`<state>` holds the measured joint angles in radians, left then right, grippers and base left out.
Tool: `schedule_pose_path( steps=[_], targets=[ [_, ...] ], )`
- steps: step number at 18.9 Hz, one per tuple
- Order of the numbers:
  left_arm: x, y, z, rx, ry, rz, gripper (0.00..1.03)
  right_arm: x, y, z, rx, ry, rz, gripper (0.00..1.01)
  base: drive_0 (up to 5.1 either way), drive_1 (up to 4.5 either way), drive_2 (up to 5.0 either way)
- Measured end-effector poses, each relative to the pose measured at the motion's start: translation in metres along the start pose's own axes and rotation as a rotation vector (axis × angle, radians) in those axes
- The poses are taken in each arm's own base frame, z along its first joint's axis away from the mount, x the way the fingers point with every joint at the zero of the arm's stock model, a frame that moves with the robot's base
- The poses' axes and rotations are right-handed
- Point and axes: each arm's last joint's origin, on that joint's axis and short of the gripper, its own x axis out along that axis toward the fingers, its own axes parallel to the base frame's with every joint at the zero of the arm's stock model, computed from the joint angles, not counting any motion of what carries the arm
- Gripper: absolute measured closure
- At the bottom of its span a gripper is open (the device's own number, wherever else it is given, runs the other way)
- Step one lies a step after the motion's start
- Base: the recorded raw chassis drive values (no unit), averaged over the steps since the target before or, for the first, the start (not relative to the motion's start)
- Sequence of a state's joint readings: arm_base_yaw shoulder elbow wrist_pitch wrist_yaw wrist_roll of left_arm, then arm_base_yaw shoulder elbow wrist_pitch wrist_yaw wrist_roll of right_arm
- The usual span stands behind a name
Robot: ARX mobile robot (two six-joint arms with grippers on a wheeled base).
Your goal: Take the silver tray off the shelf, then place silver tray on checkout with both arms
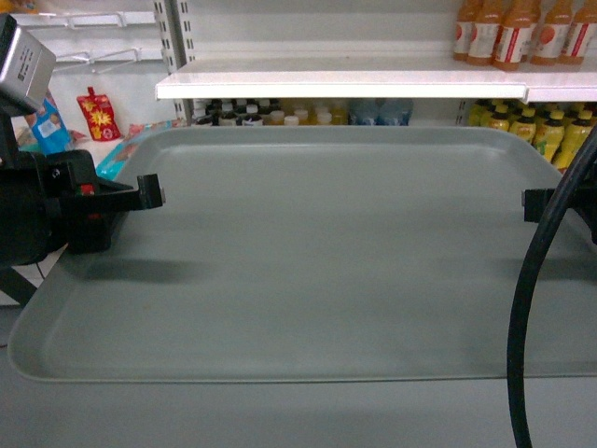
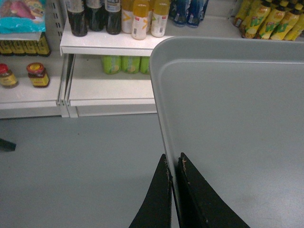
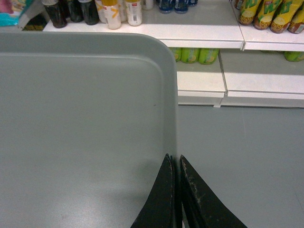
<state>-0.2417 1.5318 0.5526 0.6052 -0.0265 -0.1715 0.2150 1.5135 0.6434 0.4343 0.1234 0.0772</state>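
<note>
Silver tray (image 1: 308, 252) held off the shelving, level, spanning almost the full width of the head view. It sits between the two grippers, each clamped on one short edge.

Left gripper (image 2: 174, 164) — both black fingers pinched onto the tray's left rim, one finger outside the rim, one inside over the tray bottom. In the head view the same gripper (image 1: 149, 191) meets the left edge about halfway along it. Closed on the tray.

Right gripper (image 3: 174, 161) — same arrangement on the right rim, fingers nearly together with the thin rim between them. In the head view only its tip shows at the right edge, partly behind a black cable (image 1: 532, 280). Closed on the tray.

Beneath the tray in both wrist views: grey floor (image 2: 71, 166), not a shelf board. The white shelf (image 1: 345, 84) with bottles lies beyond the tray's far edge.

Tray appearance — matte grey-silver, rectangular, rounded corners, shallow raised rim, smooth plain bottom, nothing on it. Soft shadow under the left gripper.
</note>
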Motion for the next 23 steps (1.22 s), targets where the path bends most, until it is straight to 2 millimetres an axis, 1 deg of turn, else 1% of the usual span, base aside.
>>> schedule_pose_path(
  steps=[23],
  targets=[
    [0.0,0.0,0.0006,0.0,-0.005,0.0,1.0,-0.0003,0.0001,0.0012,0.001,-0.01,0.0,0.99,0.1,-4.27,4.4]
  ],
)
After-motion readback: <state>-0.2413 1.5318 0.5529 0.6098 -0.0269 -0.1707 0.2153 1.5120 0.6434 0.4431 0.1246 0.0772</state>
